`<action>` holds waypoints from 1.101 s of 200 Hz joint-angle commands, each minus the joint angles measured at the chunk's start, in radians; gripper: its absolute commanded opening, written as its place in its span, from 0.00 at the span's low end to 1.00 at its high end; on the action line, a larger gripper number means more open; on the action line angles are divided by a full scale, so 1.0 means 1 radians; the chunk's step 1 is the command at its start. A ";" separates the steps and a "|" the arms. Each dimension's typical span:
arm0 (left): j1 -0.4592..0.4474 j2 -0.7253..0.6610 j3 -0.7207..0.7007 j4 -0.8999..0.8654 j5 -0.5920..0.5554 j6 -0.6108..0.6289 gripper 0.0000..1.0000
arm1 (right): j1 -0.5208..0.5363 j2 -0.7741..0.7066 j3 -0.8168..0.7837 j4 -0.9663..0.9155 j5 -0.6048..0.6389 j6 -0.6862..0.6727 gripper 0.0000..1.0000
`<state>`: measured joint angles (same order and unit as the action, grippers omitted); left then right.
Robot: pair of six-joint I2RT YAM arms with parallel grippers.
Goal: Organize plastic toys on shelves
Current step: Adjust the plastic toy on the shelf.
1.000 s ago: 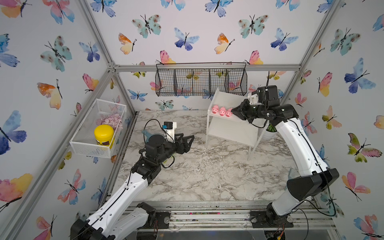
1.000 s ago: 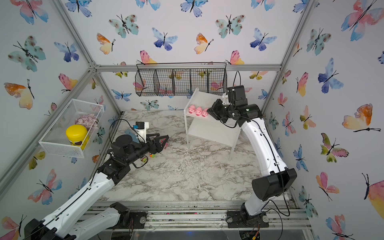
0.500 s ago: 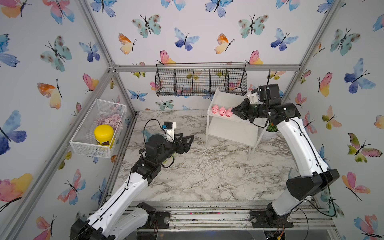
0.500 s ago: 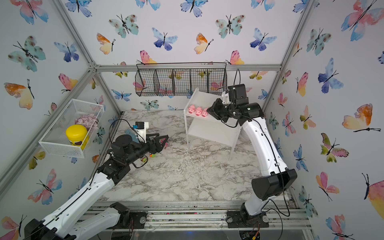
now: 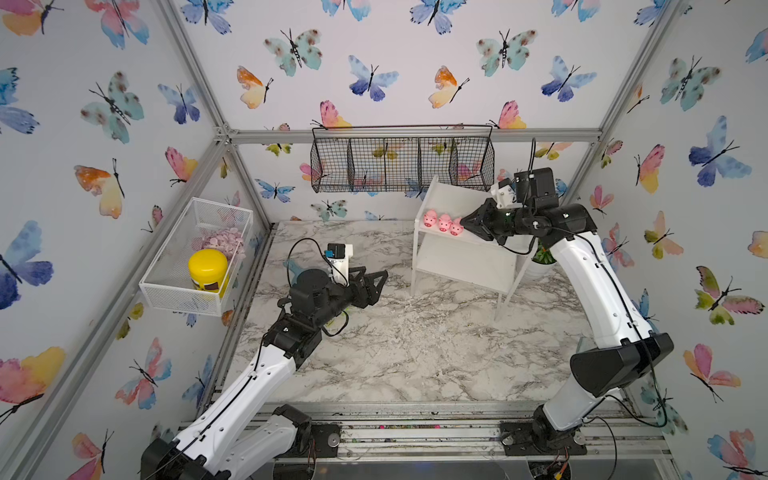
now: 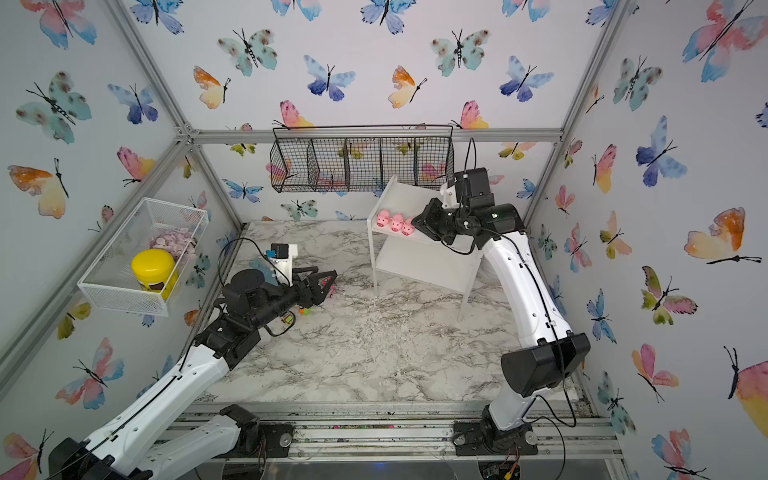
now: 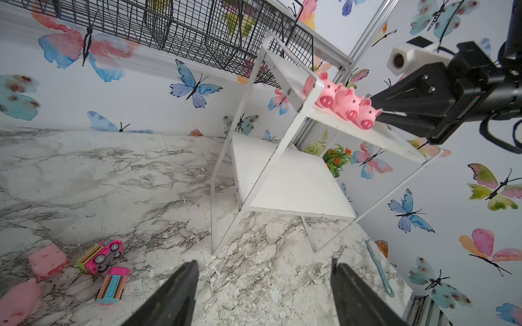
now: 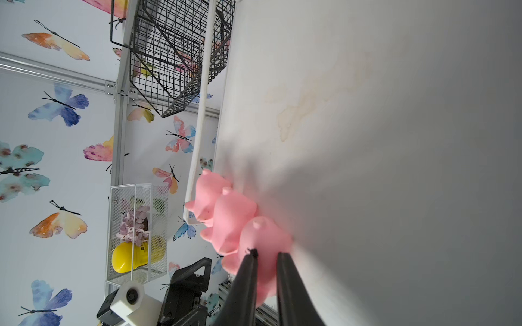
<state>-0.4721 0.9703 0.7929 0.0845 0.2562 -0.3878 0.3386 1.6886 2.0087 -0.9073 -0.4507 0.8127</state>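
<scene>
In a top view, the right fingers (image 5: 476, 222) sat against the third pig (image 5: 456, 228) on the shelf's (image 5: 465, 257) upper board, hardly moved from a moment before. That placement looked nearly finished.

The left wrist view showed the left fingers (image 7: 180, 290) wide apart and empty, with trucks (image 7: 100, 255) waiting on the surface (image 7: 141, 183).

In the right wrist view a thin gap showed between the right fingers. Gripping or releasing, I couldn't tell.

Shelf (image 5: 461, 262) at 1 o'clock on tabletop (image 5: 415, 353). Three pigs (image 5: 444, 223) in a row on its top board (image 5: 457, 195). Two trucks (image 7: 100, 255), two loose pigs (image 7: 48, 261) on tabletop, 9 o'clock. Wire basket (image 5: 401, 160) behind shelf, 12 o'clock.
</scene>
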 commanded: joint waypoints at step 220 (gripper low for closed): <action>0.006 -0.007 0.054 -0.018 -0.014 0.040 0.79 | -0.027 -0.020 0.007 0.021 -0.031 -0.056 0.33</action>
<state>-0.4721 0.9657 0.8223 0.0601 0.2508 -0.3695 0.3191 1.6886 2.0117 -0.9016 -0.4763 0.7803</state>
